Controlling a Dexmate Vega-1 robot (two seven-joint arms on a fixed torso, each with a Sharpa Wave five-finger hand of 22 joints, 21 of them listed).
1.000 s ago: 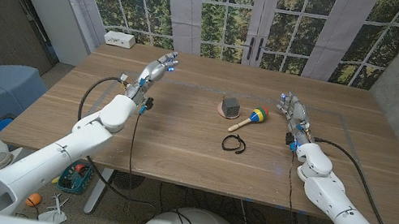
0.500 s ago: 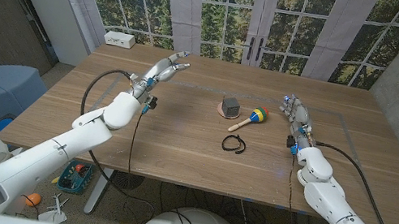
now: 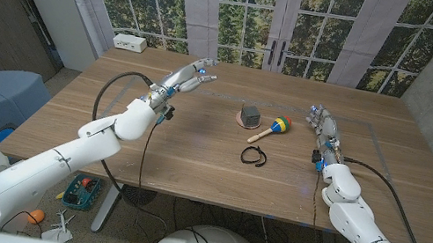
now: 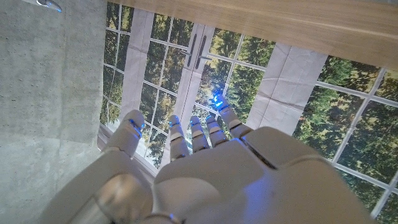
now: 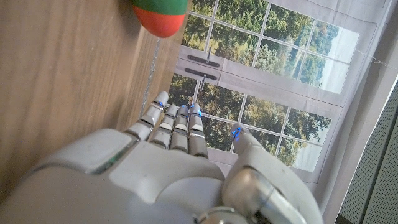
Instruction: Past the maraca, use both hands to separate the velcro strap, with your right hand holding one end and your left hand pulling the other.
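A black velcro strap [image 3: 255, 156] lies looped on the wooden table [image 3: 192, 157], just nearer than the colourful maraca [image 3: 271, 129]. My left hand [image 3: 192, 74] is raised at the far left part of the table, fingers spread, holding nothing. My right hand [image 3: 320, 120] stands to the right of the maraca, fingers straight and together, empty. The right wrist view shows my right hand [image 5: 174, 162] with the maraca's head [image 5: 160, 14] beyond its fingers. My left hand [image 4: 199, 168] appears with fingers extended toward the windows.
A small grey block [image 3: 248, 113] sits on a round coaster just left of the maraca. A white box [image 3: 131, 42] rests at the table's far left corner. Windows stand behind the table.
My left hand has swung to the right and forward above the far left part of the table, its fingers still open. My right hand has barely moved.
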